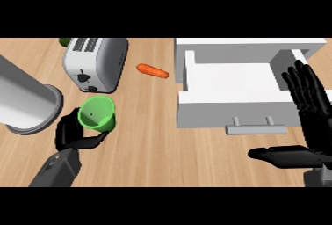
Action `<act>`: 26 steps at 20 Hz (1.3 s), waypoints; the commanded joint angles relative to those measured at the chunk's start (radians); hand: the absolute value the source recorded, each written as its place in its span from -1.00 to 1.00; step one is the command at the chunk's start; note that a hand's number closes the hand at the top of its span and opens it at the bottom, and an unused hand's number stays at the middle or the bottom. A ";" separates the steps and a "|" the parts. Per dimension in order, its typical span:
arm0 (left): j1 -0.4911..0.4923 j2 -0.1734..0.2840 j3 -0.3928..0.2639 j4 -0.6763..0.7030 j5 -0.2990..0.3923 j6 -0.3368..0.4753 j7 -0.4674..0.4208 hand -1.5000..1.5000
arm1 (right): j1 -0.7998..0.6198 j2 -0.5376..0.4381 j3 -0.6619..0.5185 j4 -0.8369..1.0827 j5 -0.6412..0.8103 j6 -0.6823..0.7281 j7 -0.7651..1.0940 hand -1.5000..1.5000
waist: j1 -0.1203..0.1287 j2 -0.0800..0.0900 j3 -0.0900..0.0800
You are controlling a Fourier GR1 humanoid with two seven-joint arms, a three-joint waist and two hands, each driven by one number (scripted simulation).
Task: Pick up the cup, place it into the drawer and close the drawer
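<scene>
The left hand (pixel 73 134) is curling its fingers and thumb round the green cup (pixel 97 114), which is sitting tilted at the hand's 1 o'clock, just below the toaster (pixel 96 63). The right hand (pixel 310 115) is resting spread, fingers straight, at the open drawer's (pixel 227 90) 3 o'clock.

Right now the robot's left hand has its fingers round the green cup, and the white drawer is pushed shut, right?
Not quite. The left hand does have its fingers round the green cup, but the white drawer is pulled open, as the head view shows.
</scene>
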State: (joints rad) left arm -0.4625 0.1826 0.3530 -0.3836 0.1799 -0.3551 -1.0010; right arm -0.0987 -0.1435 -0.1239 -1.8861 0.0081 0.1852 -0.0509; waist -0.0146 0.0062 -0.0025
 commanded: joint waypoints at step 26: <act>-0.437 -0.182 -0.296 -0.646 -0.029 0.391 0.667 1.00 | -0.028 -0.060 -0.098 0.047 -0.077 0.042 0.015 -1.00 | 0.008 -0.005 0.003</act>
State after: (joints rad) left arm -0.7960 0.0135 0.0784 -1.0344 0.1554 -0.0319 -0.4357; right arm -0.0812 -0.1786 -0.1946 -1.9015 -0.0532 0.2121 -0.0196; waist -0.0034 -0.0027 0.0007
